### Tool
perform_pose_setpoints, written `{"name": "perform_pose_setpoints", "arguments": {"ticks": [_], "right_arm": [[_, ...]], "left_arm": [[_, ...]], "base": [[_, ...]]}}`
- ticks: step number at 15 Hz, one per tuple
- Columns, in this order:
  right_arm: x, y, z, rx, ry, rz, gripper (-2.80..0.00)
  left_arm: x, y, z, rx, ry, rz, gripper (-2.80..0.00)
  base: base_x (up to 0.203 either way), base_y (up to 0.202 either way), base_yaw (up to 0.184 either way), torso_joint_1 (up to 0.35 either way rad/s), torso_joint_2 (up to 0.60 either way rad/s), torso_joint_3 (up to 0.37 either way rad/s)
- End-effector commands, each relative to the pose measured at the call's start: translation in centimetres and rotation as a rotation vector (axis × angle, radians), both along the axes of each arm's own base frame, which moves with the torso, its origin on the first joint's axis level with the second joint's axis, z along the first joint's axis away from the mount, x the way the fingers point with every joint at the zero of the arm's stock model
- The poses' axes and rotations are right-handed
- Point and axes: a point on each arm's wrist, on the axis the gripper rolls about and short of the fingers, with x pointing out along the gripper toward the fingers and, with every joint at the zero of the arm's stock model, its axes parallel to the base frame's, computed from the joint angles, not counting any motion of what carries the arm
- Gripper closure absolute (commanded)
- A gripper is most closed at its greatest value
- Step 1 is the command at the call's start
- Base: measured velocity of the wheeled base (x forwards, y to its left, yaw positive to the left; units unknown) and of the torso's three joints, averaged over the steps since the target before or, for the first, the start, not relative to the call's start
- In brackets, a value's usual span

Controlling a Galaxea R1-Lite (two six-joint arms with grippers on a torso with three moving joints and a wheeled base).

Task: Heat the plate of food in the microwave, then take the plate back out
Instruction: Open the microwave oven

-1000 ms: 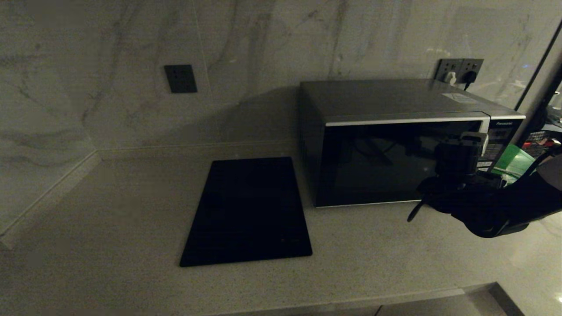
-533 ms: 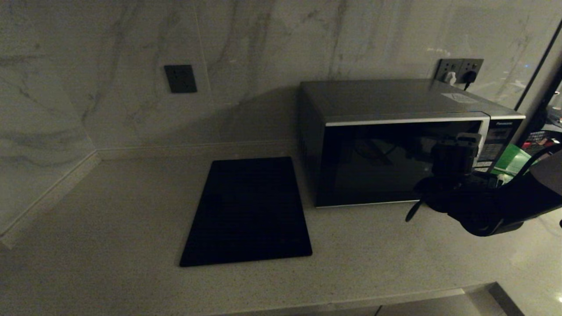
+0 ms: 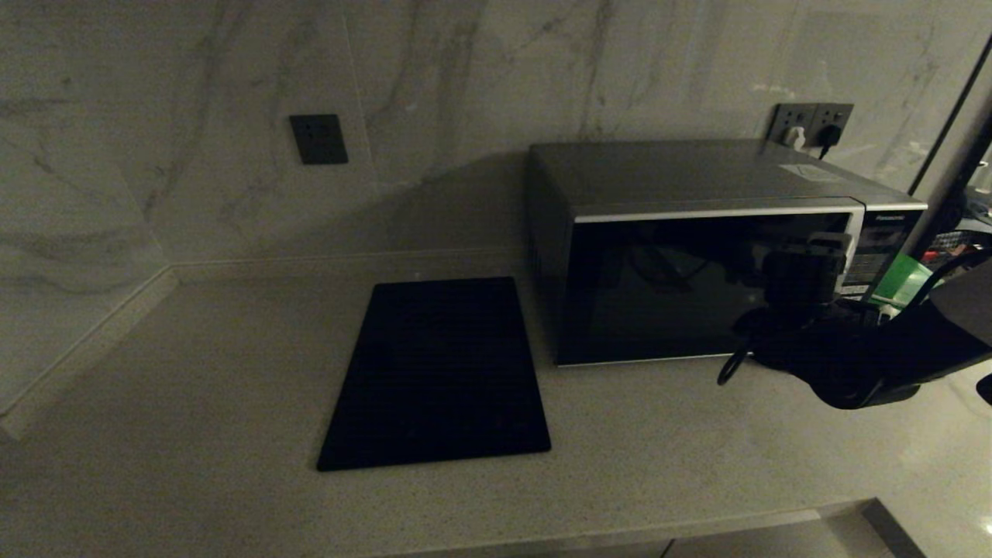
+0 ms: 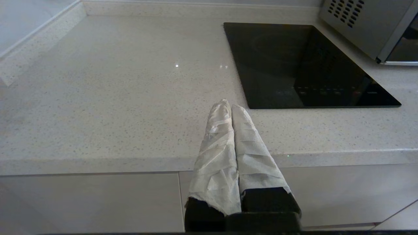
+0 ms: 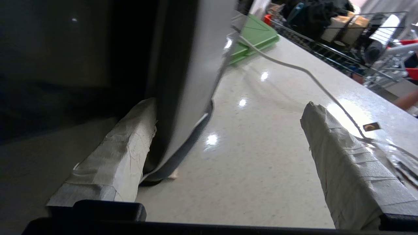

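Nearest to us, the left gripper (image 4: 228,107) hangs over the front edge of the countertop (image 4: 114,98), its two tape-wrapped fingers (image 4: 217,137) pressed together and holding nothing. Beyond it lies the flat black panel (image 3: 438,372), set into the pale speckled stone. To the right we see the right arm reaching level across the counter, its right gripper (image 5: 228,117) spread wide at the lower right corner of the microwave (image 3: 697,248); one wrapped finger lies against the dark glass door, the other stands well apart over bare stone. The door is shut. We cannot see the plate of food in any view. A white cable (image 5: 294,67) trails across the counter beside the oven, towards a green board (image 5: 254,37). Behind rises a marbled wall carrying a dark socket plate (image 3: 318,139) and a double outlet (image 3: 812,124).
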Motion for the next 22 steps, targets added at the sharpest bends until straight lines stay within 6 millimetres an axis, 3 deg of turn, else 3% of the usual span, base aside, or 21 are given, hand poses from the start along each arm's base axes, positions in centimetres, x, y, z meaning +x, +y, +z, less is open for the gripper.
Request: {"name": "perform_pose_setpoints", "arguments": {"ticks": [1, 12, 13, 22], "right_arm": [[-0.1, -0.5, 0.1, -0.002, -0.003, -0.02, -2.8], [0.0, -1.6, -0.3, -0.009, 0.028, -0.054, -2.8], [0.1, -1.6, -0.3, -0.009, 0.027, -0.055, 0.0], [0.0, -1.7, -0.3, -0.011, 0.03, -0.059, 0.0]], "left_arm": [[0.0, 0.0, 0.0, -0.001, 0.0, 0.001, 0.0], [0.0, 0.0, 0.0, -0.001, 0.0, 0.001, 0.0], [0.0, 0.0, 0.0, -0.001, 0.001, 0.001, 0.0], [0.0, 0.0, 0.0, -0.001, 0.0, 0.0, 0.0]], "base": [[0.0, 0.0, 0.0, 0.0, 0.0, 0.0], [0.0, 0.0, 0.0, 0.0, 0.0, 0.0], [0.0, 0.0, 0.0, 0.0, 0.0, 0.0], [0.0, 0.0, 0.0, 0.0, 0.0, 0.0]]}}
